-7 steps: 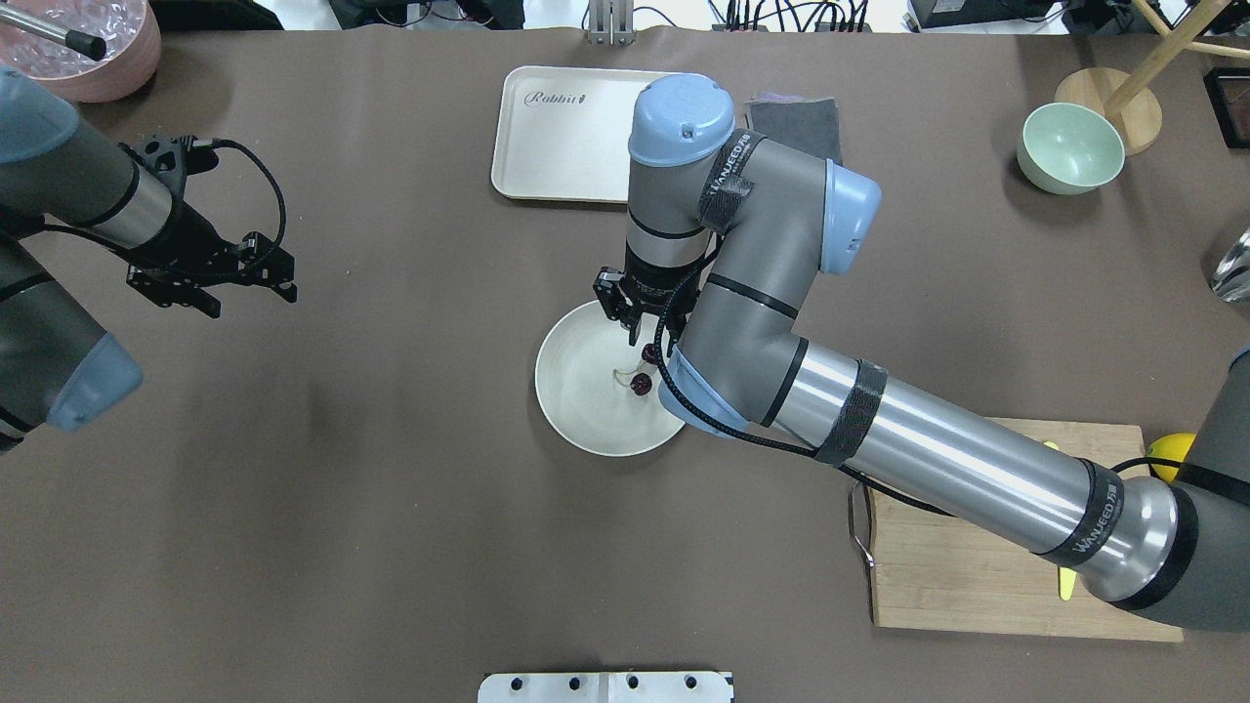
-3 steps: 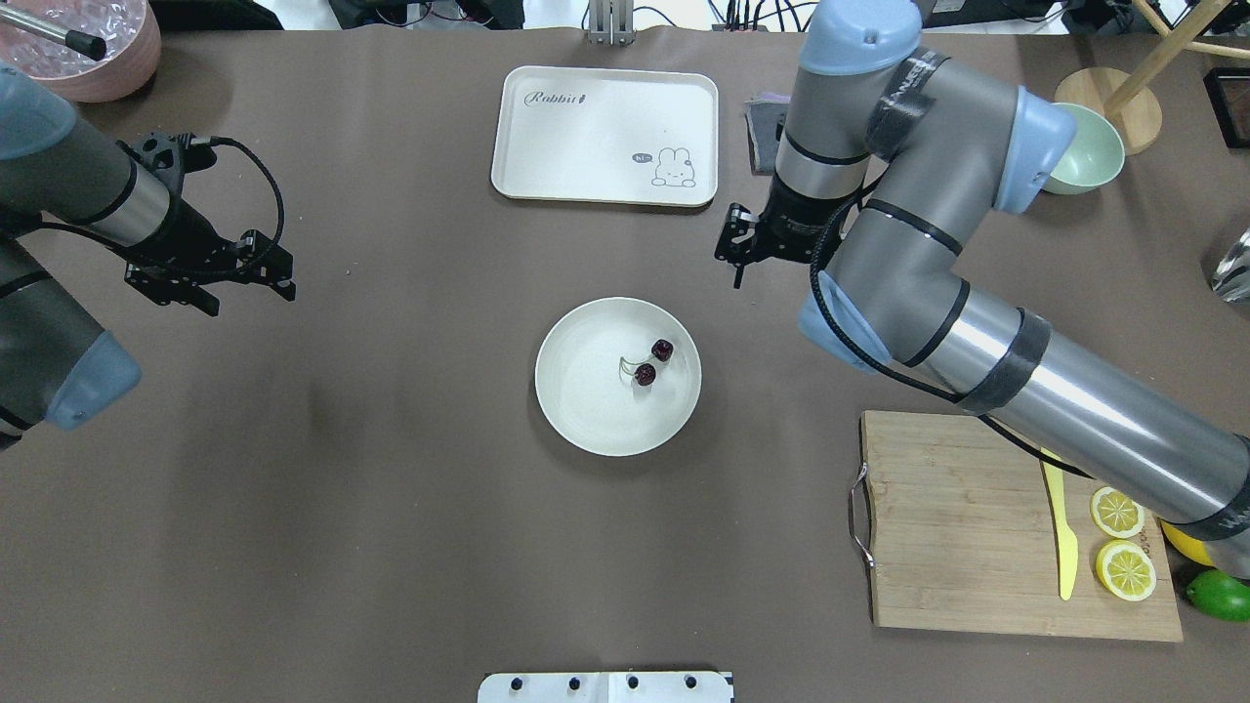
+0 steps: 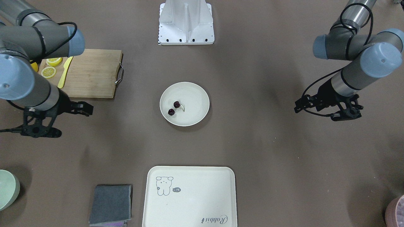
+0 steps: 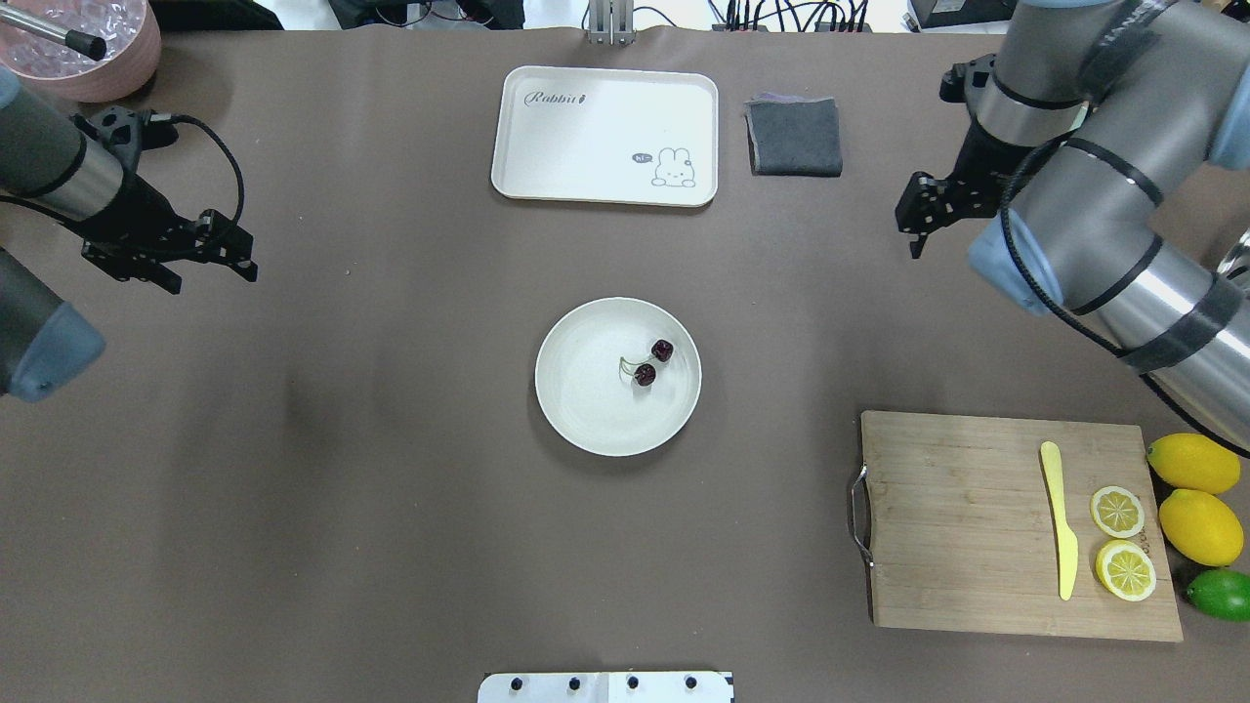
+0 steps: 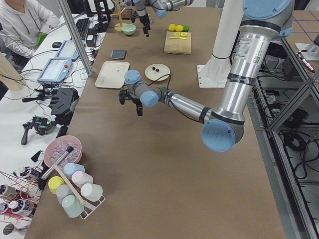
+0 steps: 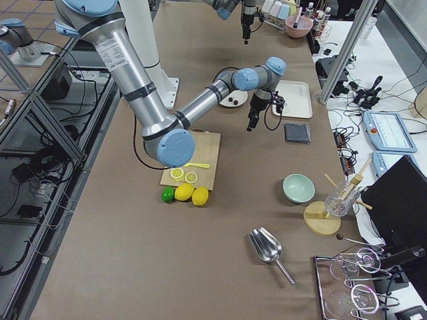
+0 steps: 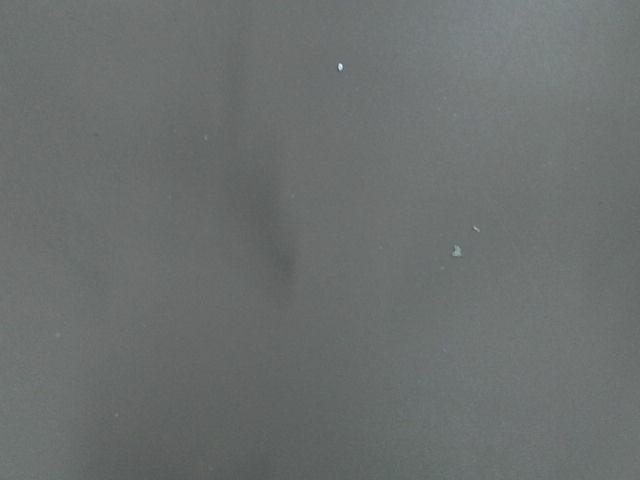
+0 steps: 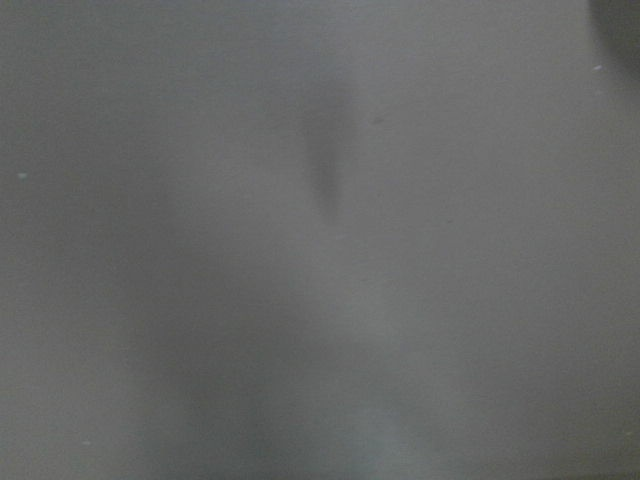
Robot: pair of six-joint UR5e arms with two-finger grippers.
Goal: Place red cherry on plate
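Observation:
The red cherry [image 4: 652,361], two small dark fruits on pale stems, lies inside the round off-white plate [image 4: 586,420] at mid-table; the front view shows the red cherry [image 3: 174,108] left of the middle of the plate [image 3: 195,94]. Nothing touches it. My right gripper [image 4: 915,234] hovers well off to the plate's far right, open and holding nothing. Far out at the table's left side, my left gripper [image 4: 210,275] hangs open and holds nothing. Both wrist views show only bare brown tabletop.
A cream tray [image 4: 605,137] and a folded grey cloth [image 4: 793,137] lie at the back. A wooden cutting board [image 4: 977,527] with a yellow knife [image 4: 1060,517] and lemon halves sits front right, beside whole lemons [image 4: 1191,464] and a lime [image 4: 1221,594].
My right arm has drawn away from the plate toward the back right, leaving the cherry lying in the plate. The left gripper has shifted slightly left and back.

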